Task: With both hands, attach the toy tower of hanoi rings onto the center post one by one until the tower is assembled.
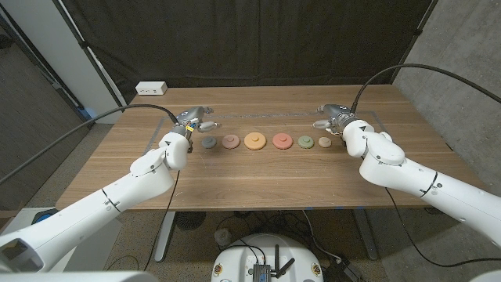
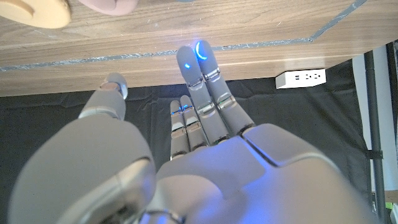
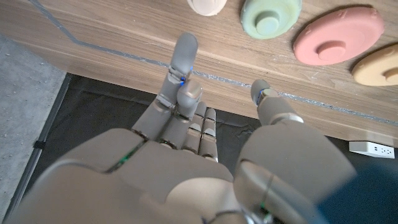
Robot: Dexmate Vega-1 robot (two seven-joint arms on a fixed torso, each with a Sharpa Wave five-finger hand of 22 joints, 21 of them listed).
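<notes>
six pastel rings (image 1: 255, 141) in a row

A robotics laboratory test bay. Black curtains (image 1: 250, 39) enclose a wooden worktop (image 1: 258, 176) marked with tape, beside a bare concrete wall (image 1: 462, 47). A white power strip (image 1: 151, 88) sits at its far corner.

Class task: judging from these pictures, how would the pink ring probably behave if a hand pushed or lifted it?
The pink ring lies flat and low, so it would probably slide rather than tip or roll. It looks rigid. Its raised middle hub may offer a pinch point.
</notes>
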